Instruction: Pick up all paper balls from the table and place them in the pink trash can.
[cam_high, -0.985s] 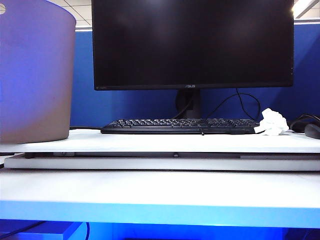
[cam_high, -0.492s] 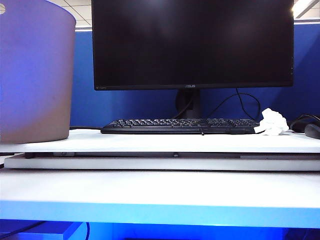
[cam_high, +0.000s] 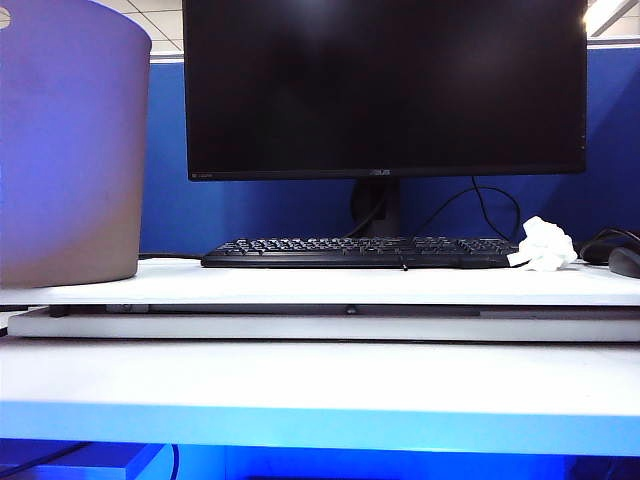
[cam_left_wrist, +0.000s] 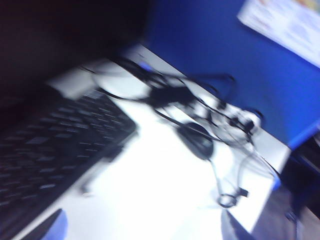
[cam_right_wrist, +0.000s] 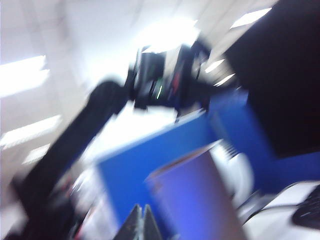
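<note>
White surface (cam_high: 300, 285) in the foreground is bare. Beyond it, one paper ball (cam_high: 543, 245) rests against the keyboard (cam_high: 360, 252), close to the mouse (cam_left_wrist: 196, 140) and loose cables (cam_left_wrist: 235, 150), well apart from the pink trash can (cam_high: 65, 150). Left gripper (cam_left_wrist: 140, 232) hovers above the keyboard end with jaws spread wide and empty (view blurred). Right gripper (cam_right_wrist: 141, 225) shows jaws pressed together, holding nothing. Risk: a hasty descent could snag cables or nudge the ball away.
</note>
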